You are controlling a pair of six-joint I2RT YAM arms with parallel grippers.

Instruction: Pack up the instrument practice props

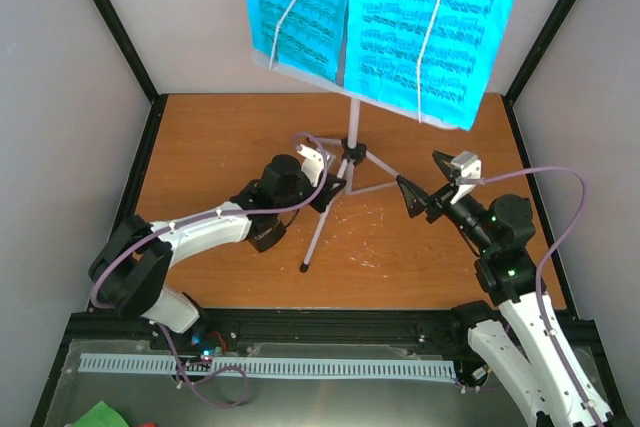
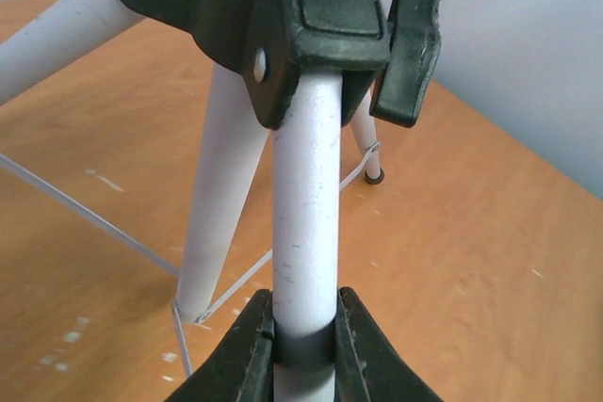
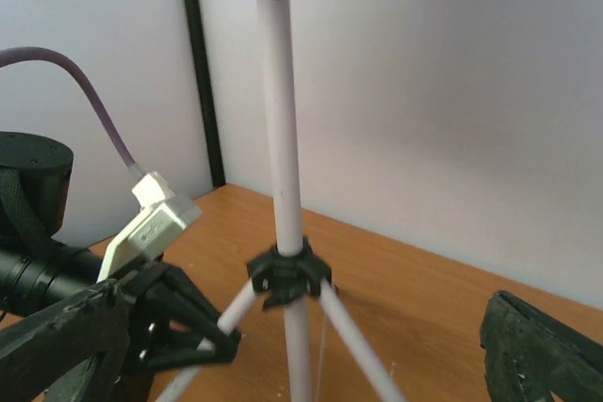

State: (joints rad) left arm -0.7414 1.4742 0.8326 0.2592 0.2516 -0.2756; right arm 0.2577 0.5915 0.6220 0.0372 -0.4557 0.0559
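The grey tripod music stand (image 1: 350, 127) stands mid-table, and its tray holds two cyan sheet-music pages (image 1: 300, 7) under thin white retaining arms. My left gripper (image 1: 328, 190) is shut on the stand's front leg just below the black hub (image 2: 283, 25). In the left wrist view both fingers (image 2: 247, 355) press against the white tube (image 2: 305, 233). My right gripper (image 1: 420, 182) is open to the right of the stand, apart from it. The right wrist view shows the pole (image 3: 283, 138) and hub (image 3: 287, 275) ahead, between its wide-spread fingers (image 3: 537, 345).
White walls and black frame posts (image 1: 110, 17) enclose the brown table (image 1: 230, 137) on three sides. The other stand legs spread to the back left and to the right. A grey slotted rail (image 1: 260, 367) and a green item (image 1: 100, 415) lie near the arm bases.
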